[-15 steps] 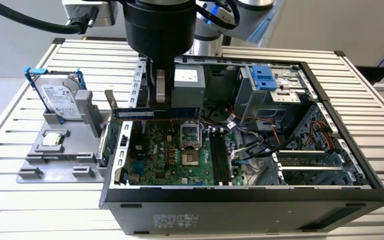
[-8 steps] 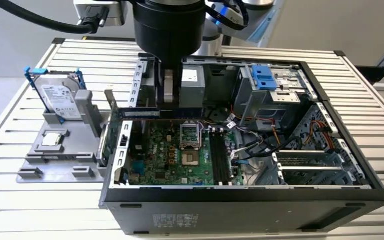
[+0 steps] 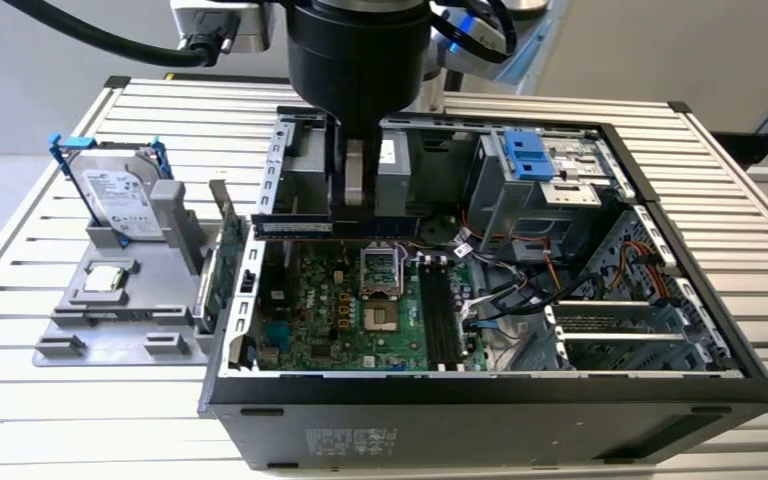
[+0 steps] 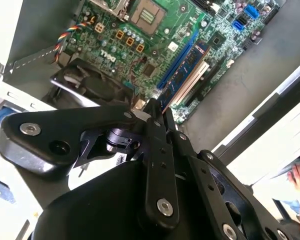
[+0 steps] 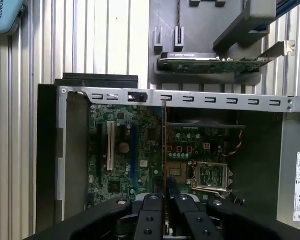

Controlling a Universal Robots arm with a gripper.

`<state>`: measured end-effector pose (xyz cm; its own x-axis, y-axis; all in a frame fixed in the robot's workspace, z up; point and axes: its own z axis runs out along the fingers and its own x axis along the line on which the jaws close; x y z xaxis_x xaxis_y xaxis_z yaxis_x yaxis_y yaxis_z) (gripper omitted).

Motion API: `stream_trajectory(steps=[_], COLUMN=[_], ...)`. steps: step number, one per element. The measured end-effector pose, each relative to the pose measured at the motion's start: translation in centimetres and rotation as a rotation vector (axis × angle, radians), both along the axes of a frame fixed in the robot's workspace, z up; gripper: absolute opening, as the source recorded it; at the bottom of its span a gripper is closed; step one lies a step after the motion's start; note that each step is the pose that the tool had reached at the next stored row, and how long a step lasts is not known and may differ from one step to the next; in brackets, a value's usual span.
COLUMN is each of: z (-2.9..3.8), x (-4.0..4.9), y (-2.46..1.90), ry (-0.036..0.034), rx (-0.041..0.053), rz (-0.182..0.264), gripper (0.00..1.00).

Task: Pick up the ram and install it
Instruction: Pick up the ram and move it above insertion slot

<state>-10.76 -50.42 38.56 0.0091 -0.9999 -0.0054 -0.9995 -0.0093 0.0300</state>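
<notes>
While clamping the ram (image 3: 297, 227), the arm (image 3: 357, 60) points downward.

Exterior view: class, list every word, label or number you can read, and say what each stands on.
Nothing here reads clearly.
Label on the hard drive: print too small to read.
Sticker on the computer case: print too small to read.
Markings on the ram, held in the gripper: too small to read.
</notes>
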Motion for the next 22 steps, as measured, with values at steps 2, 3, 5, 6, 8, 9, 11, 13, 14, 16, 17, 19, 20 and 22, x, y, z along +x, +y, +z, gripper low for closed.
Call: stream_trajectory(steps=[2,3,5,6,8,9,11,13,14,16,17,19,20,22], z=[0.0,0.0,0.0,0.0,0.0,0.0,0.0,0.0,0.0,0.0,0.0,0.0,0.01,0.0], x=[0.33,0.5,0.81,0.97,1.27,1.42,1.74,2.07,2.21,2.53,2.7,3.05,3.22,3.56], y=[0.0,0.0,0.0,0.0,0.0,0.0,0.0,0.0,0.0,0.0,0.0,0.0,0.0,0.0], ry=[0.0001,0.0001,0.0002,0.0003,0.0003,0.0003,0.0005,0.0005,0.0006,0.0007,0.0007,0.0008,0.0009,0.001], rx=[0.0,0.0,0.0,-0.0001,0.0,0.0,0.0,0.0,-0.0001,-0.0001,0.0,0.0,-0.0001,0.0], rz=[-0.001,-0.001,-0.001,-0.001,-0.002,-0.002,-0.002,-0.002,-0.003,-0.003,-0.003,-0.004,-0.004,-0.004], gripper=[0.0,0.0,0.0,0.0,0.0,0.0,0.0,0.0,0.0,0.0,0.0,0.0,0.0,0.0])
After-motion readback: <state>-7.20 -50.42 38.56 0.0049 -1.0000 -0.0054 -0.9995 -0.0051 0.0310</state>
